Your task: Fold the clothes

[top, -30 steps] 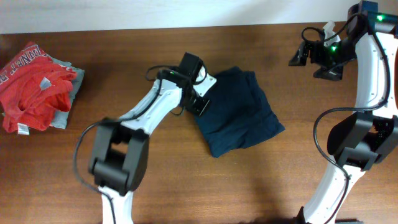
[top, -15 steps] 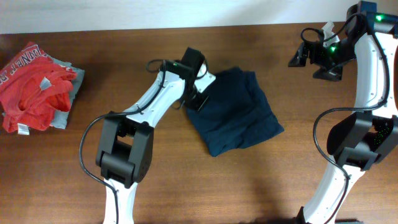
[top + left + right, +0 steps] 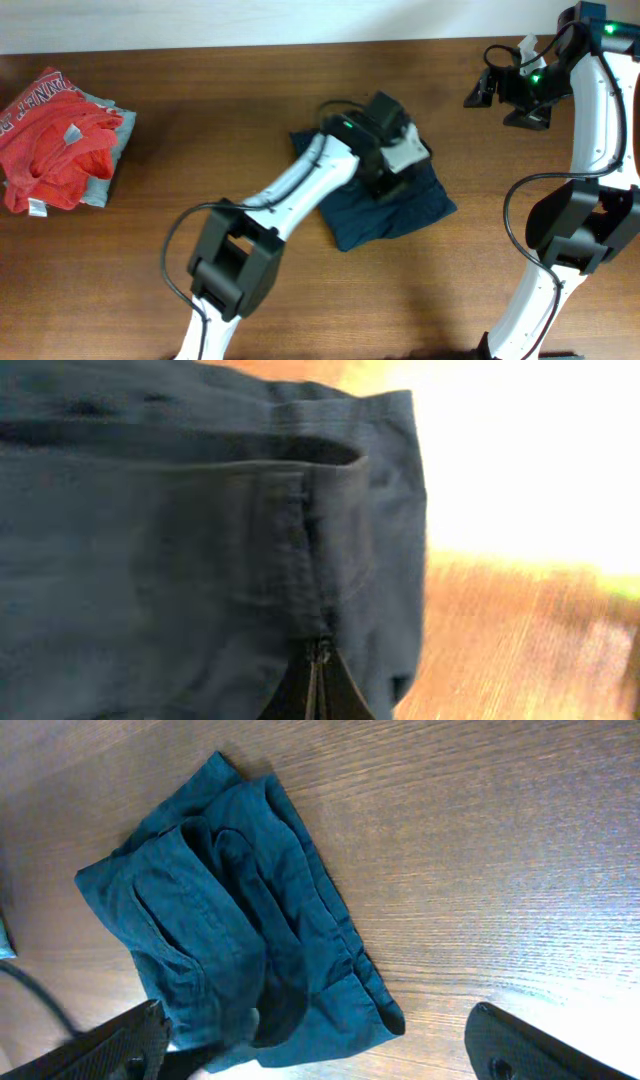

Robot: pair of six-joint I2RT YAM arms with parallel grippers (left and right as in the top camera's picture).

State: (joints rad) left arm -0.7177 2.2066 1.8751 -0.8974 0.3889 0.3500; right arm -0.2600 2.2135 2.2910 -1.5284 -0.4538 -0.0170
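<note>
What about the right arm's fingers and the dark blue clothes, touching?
Apart. The overhead view shows tabletop between the right arm's fingers and the clothes.

A brown wooden desk [image 3: 200,130] carries three pieces of clothing. A dark navy-blue soft fabric garment [image 3: 415,208] lies rumpled right of centre, flat on the wood. Well apart, at the far left edge, a folded light grey garment [image 3: 97,192] lies with a crumpled red printed garment [image 3: 50,140] heaped on it.
</note>
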